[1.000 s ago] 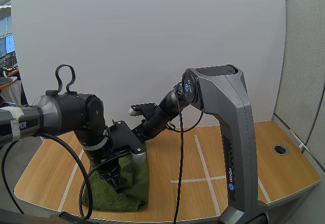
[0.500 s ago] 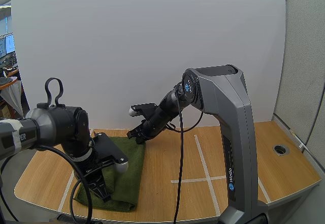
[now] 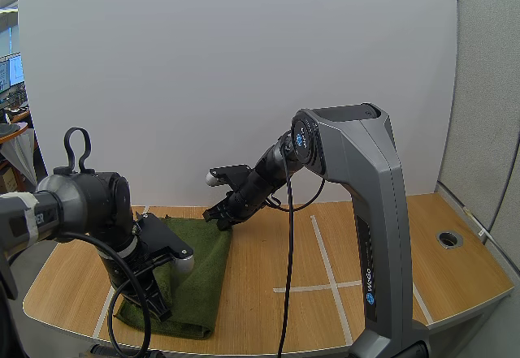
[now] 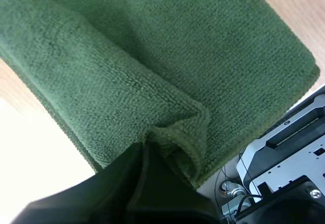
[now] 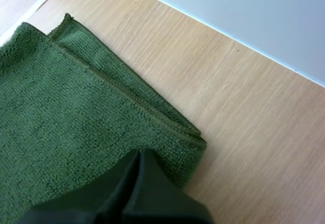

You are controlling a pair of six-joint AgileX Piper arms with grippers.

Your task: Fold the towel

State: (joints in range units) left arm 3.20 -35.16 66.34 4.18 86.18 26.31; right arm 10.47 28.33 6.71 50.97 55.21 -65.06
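Where left fingers [image 4: 117, 183] meet as 1 dark wedge, tips pinch raised pucker of green towel [image 3: 203, 265] near its front left end. Right fingers [image 5: 127, 193] closed likewise, tips pressing on towel's flat top just beside far right corner. Towel lies spread on left part of wooden counter [image 3: 268, 252], 2 layers showing along far edge. Left arm bends low over towel's near end; right arm slants down to far corner. White tape lines [image 3: 324, 252] cross counter beside towel.
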